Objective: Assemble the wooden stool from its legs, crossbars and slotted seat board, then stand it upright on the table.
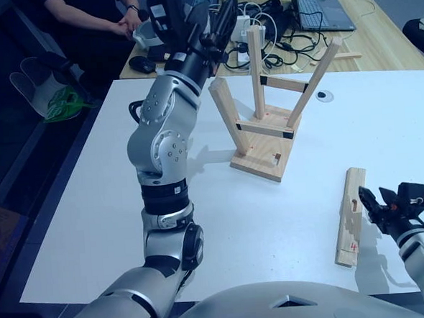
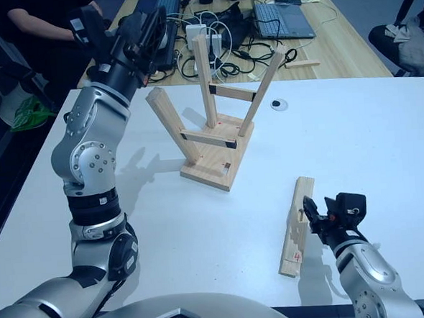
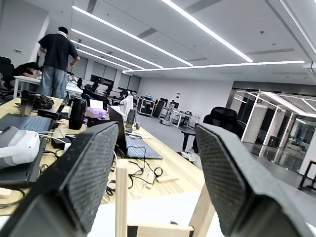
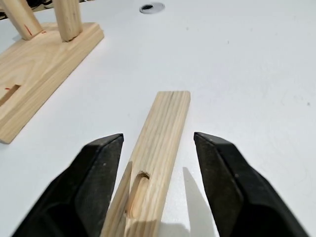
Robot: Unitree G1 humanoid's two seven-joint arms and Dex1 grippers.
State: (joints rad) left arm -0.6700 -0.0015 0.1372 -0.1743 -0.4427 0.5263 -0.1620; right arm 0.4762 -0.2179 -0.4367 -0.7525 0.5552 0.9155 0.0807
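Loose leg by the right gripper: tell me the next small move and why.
Probably move the open right gripper left and down over the loose leg. Its open fingers are still above and to the right of the leg, which lies flat on the table, and the seat board shows an empty slot beside three standing legs.

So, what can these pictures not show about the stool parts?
- loose leg: near end cut off by the right wrist view's edge, not yet inside the open right gripper.
- seat board: face on the table hidden, eye views.
- crossbar joints: too small in eye views to judge fit.
- stool legs: cut off by the left wrist view's edge, beyond the open left gripper.
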